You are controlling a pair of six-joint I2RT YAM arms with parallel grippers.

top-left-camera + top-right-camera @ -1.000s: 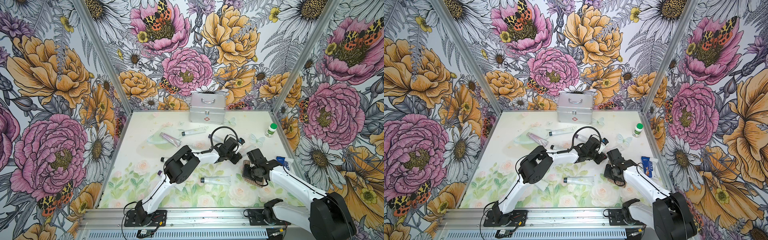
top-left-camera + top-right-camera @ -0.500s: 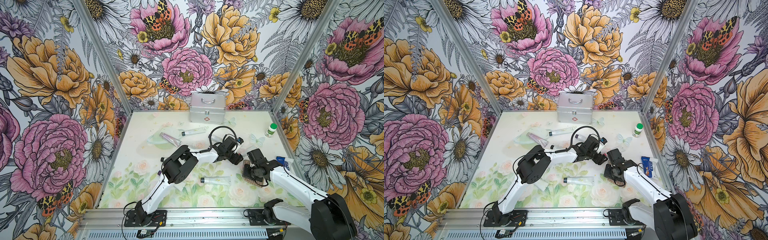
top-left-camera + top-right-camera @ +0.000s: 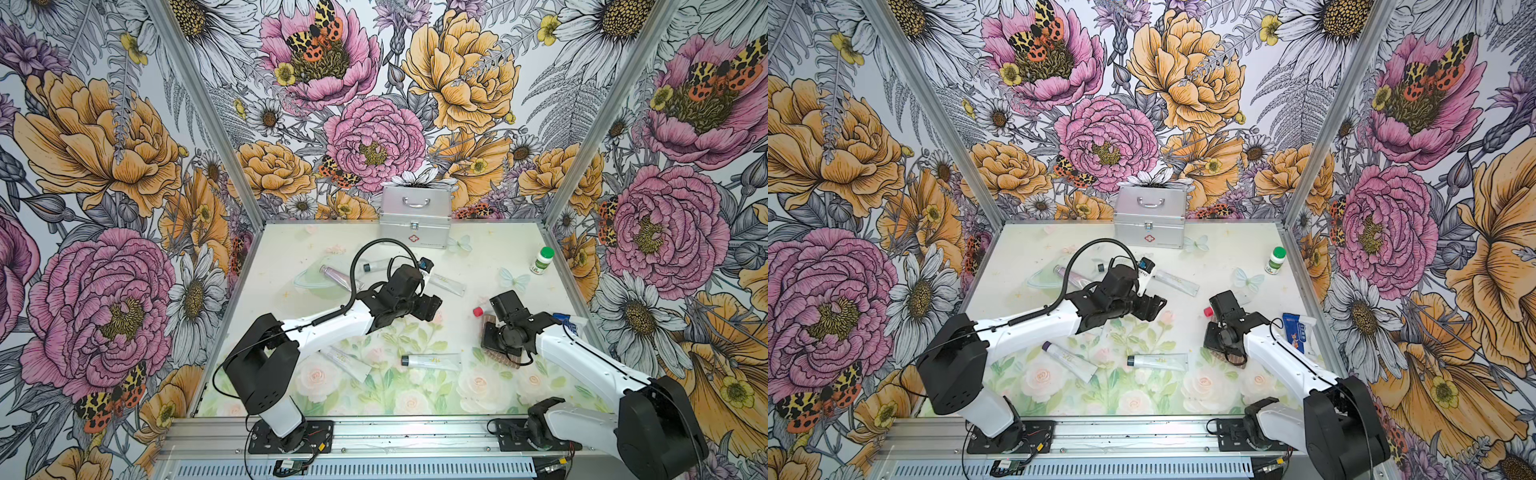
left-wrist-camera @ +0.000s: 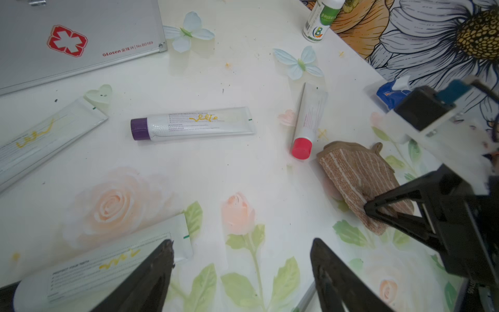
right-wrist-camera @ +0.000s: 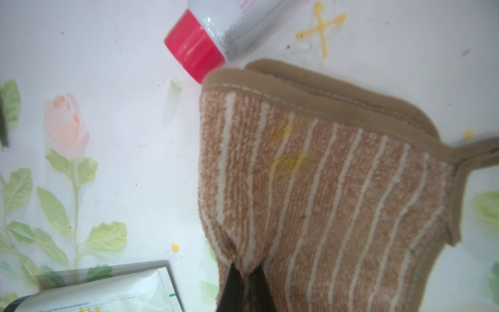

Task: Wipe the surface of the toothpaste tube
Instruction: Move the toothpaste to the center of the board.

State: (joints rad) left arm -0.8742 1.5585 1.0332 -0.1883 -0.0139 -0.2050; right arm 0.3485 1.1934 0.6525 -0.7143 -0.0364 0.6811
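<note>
the left pincer [image 4: 241, 243] now stands with its jaws spread wide and nothing between them. a second ago it was closed, reaching out close to the white toothpaste tube with a red cap [image 4: 309, 118]. since then the whole left arm has folded back toward its base. in both top views its elbow sits nearer the front rail, and the left pincer [image 3: 434, 306] has drawn away from the right arm, leaving bare bench [image 3: 457, 328] between them.

the white toothpaste tube with a red cap [image 3: 478, 311] lies flat on the bench, free of both pincers. in the top views only its cap end shows; the body is mostly hidden behind the right wrist. its cap sits right at the hemmed edge of the brown terry cloth with pale stripes [image 5: 337, 189]; whether the two touch i cannot tell.

the right pincer [image 5: 243, 267] has hardly shifted and stays closed, pinching a fold of the cloth, which carries yellow smudges [image 5: 287, 162]. a yellow x mark [image 5: 321, 29] sits on the bench beside the tube's body.

a white tube with a purple cap [image 4: 194, 124] and a yellow scribble lies loose, well apart from both pincers. another scribbled white tube [image 4: 108, 264] lies just beside a left finger [image 4: 151, 270].
</note>
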